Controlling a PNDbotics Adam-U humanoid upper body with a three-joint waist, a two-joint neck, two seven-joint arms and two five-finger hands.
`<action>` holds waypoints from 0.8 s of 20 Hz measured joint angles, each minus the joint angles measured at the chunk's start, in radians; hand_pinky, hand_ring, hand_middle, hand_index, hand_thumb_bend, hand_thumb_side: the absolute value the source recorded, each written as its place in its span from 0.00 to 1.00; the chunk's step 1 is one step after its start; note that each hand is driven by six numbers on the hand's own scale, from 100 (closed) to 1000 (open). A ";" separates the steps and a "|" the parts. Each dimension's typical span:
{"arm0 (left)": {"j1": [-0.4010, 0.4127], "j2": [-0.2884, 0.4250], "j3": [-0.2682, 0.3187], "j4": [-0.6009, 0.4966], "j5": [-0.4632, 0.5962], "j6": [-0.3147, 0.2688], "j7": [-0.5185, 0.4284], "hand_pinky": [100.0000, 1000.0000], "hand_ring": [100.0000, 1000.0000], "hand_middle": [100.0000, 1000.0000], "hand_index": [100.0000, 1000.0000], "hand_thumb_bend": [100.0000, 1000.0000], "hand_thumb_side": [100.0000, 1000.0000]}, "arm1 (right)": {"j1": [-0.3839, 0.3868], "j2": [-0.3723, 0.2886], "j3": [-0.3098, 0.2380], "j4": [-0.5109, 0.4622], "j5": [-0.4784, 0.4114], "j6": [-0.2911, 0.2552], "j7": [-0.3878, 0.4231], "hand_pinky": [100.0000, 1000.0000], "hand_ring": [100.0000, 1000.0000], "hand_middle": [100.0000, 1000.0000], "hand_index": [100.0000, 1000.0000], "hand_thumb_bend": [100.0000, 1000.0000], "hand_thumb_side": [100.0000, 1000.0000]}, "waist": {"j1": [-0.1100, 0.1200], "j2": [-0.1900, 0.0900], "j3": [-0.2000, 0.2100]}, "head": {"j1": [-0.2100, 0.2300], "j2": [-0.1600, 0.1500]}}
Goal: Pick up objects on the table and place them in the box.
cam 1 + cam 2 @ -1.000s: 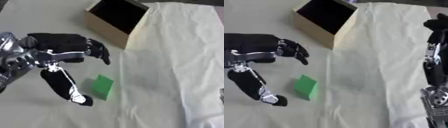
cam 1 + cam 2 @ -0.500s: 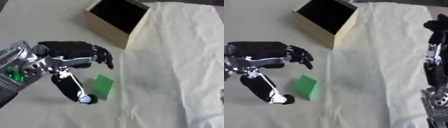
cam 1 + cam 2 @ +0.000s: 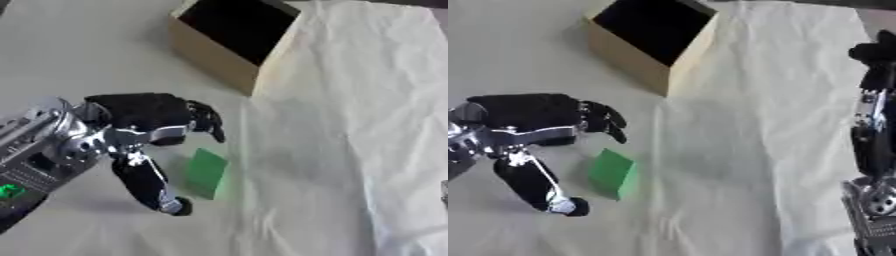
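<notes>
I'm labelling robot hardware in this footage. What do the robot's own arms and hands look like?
The left hand has a black palm and black fingers, with pale tips on the thumb. Its wrist is silver metal, and a small green mark shows on the forearm in the left eye view. The right hand is black too, above a forearm of black and silver with a perforated silver part lower down.

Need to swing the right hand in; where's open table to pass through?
Bare cloth runs between the green block and the right hand, below the box. The crowded spot is lower left, where the left hand brackets the block.
</notes>
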 measured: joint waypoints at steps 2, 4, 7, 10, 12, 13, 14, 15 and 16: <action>0.004 -0.008 0.000 0.004 -0.026 0.004 0.004 0.77 0.85 0.90 0.87 0.59 0.19 | 0.000 0.002 0.000 0.000 -0.001 0.000 0.002 0.78 0.67 0.60 0.80 0.00 0.71 | 0.000 0.001 -0.001 | 0.000 0.000; 0.006 -0.018 0.000 0.017 -0.051 0.008 0.009 0.77 0.85 0.90 0.87 0.57 0.20 | 0.000 0.007 0.001 0.000 -0.002 0.000 0.004 0.78 0.67 0.60 0.80 0.00 0.72 | -0.001 0.003 -0.003 | 0.001 0.000; 0.007 -0.036 0.000 0.051 -0.080 0.014 0.027 0.76 0.85 0.89 0.87 0.52 0.20 | 0.000 0.008 0.003 0.000 -0.003 0.002 0.006 0.78 0.67 0.60 0.80 0.00 0.72 | -0.001 0.008 -0.007 | 0.004 -0.001; 0.009 -0.056 -0.001 0.100 -0.102 0.013 0.055 0.75 0.85 0.88 0.86 0.48 0.19 | 0.000 0.011 0.006 0.000 -0.004 0.004 0.009 0.78 0.67 0.59 0.80 0.00 0.72 | -0.003 0.013 -0.009 | 0.007 -0.002; 0.015 -0.066 -0.003 0.136 -0.115 0.006 0.073 0.74 0.84 0.86 0.85 0.43 0.17 | 0.000 0.016 0.006 0.000 -0.004 0.005 0.010 0.78 0.67 0.59 0.80 0.00 0.73 | -0.004 0.016 -0.013 | 0.009 -0.002; 0.016 -0.071 -0.006 0.152 -0.119 0.001 0.080 0.73 0.83 0.85 0.85 0.42 0.16 | 0.000 0.017 0.007 0.000 -0.005 0.006 0.010 0.78 0.67 0.59 0.80 0.00 0.73 | -0.005 0.018 -0.014 | 0.010 -0.003; 0.017 -0.077 -0.007 0.169 -0.125 -0.003 0.089 0.72 0.83 0.84 0.84 0.41 0.15 | 0.000 0.017 0.007 0.000 -0.005 0.006 0.011 0.78 0.67 0.59 0.80 0.00 0.73 | -0.006 0.020 -0.014 | 0.011 -0.004; 0.019 -0.081 -0.009 0.185 -0.129 -0.008 0.097 0.72 0.82 0.83 0.84 0.41 0.15 | 0.000 0.018 0.007 0.000 -0.005 0.007 0.012 0.78 0.67 0.59 0.80 0.00 0.73 | -0.006 0.021 -0.015 | 0.012 -0.005; 0.022 -0.086 -0.012 0.199 -0.132 -0.014 0.104 0.69 0.80 0.81 0.82 0.41 0.15 | 0.000 0.019 0.007 0.000 -0.006 0.008 0.013 0.78 0.67 0.59 0.80 0.00 0.73 | -0.006 0.021 -0.015 | 0.013 -0.006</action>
